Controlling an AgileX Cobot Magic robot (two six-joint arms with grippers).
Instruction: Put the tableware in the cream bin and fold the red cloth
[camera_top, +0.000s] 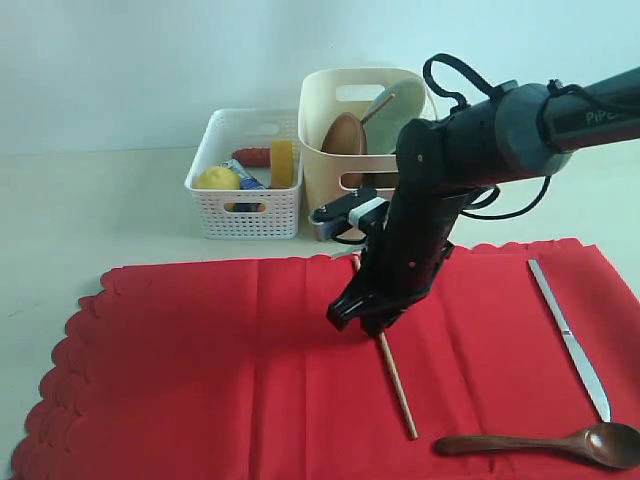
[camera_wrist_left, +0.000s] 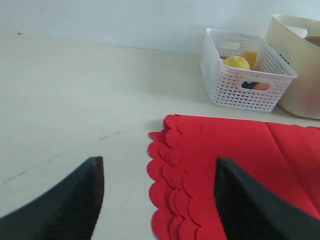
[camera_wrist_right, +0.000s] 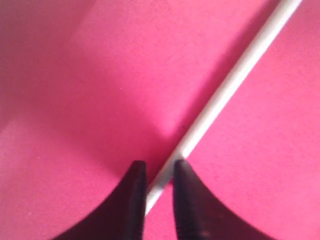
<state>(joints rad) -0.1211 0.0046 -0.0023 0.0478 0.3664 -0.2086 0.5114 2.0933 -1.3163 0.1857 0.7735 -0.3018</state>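
A pale wall backs a cream tabletop (camera_top: 120, 200). The red cloth (camera_top: 200, 370) lies spread flat over the lower frame. At top centre the cream bin (camera_top: 325, 150) holds a brown plate (camera_top: 343, 140) and a pale bowl (camera_top: 400, 110), beside a white basket (camera_top: 245, 215). Only the exterior view shows the silver knife (camera_top: 570, 335) and dark spoon (camera_top: 540, 443) at lower right. The right wrist view shows the right gripper (camera_wrist_right: 159, 167) closing on the wooden chopstick (camera_wrist_right: 225, 90) at the cloth's centre. The left wrist view shows the left gripper (camera_wrist_left: 159, 161) spread wide and empty by the scalloped edge.
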